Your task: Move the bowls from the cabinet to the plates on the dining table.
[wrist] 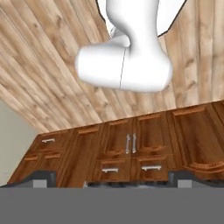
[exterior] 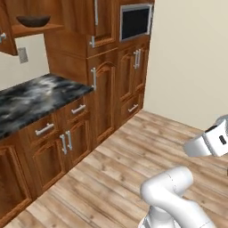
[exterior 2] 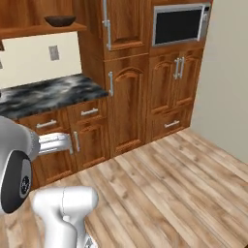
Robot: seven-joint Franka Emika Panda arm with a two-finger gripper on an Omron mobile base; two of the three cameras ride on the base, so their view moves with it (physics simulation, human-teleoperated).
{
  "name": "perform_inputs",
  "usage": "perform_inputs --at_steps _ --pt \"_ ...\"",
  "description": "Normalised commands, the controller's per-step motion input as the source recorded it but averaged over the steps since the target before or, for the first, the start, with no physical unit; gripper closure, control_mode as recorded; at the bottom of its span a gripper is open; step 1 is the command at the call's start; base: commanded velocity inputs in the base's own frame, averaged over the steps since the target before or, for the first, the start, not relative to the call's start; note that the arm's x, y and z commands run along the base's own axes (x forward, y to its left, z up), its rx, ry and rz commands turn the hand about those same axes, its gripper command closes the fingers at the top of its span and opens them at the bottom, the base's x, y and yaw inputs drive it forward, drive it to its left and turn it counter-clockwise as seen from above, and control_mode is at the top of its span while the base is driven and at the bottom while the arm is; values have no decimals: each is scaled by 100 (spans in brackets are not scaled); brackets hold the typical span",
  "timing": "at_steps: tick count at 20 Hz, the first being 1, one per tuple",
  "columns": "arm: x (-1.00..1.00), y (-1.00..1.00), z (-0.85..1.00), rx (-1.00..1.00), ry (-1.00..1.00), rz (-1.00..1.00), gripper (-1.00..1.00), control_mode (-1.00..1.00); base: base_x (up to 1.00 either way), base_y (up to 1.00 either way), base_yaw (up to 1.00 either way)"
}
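Observation:
A dark brown bowl (exterior: 33, 20) sits on the open shelf of the reddish-brown wall cabinet (exterior: 41, 29), high at the left. The right base view has the same bowl (exterior 2: 60, 20) on that cabinet shelf (exterior 2: 43, 30), above the worktop. My gripper (wrist: 111, 179) is open, its two dark fingertips (wrist: 43, 177) far apart with nothing between them. It hangs well away from the cabinet, and the hand view faces the lower cupboard doors and the wooden floor. The plates and the dining table are out of view.
A black-and-grey marble worktop (exterior: 35, 100) over drawer units runs below the shelf. A tall cupboard column and a built-in microwave (exterior: 135, 21) stand to its right. A cream wall closes the right side. Open wooden floor (exterior 2: 164, 184) lies between the base and the cupboards.

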Motion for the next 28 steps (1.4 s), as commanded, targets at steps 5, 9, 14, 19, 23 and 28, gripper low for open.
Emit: perform_inputs --at_steps 5,9,14,19,23,28 --pt "0 0 0 0 0 0 -100 100 -2 -38 -48" --pt "0 0 0 0 0 0 -100 100 2 -12 -36" --pt "0 0 0 0 0 0 -100 100 34 8 -21" --pt "0 0 0 0 0 0 -100 100 44 52 -13" --pt "0 0 0 0 0 0 -100 100 48 92 -9" --pt "0 0 0 0 0 0 -100 100 51 24 -8"
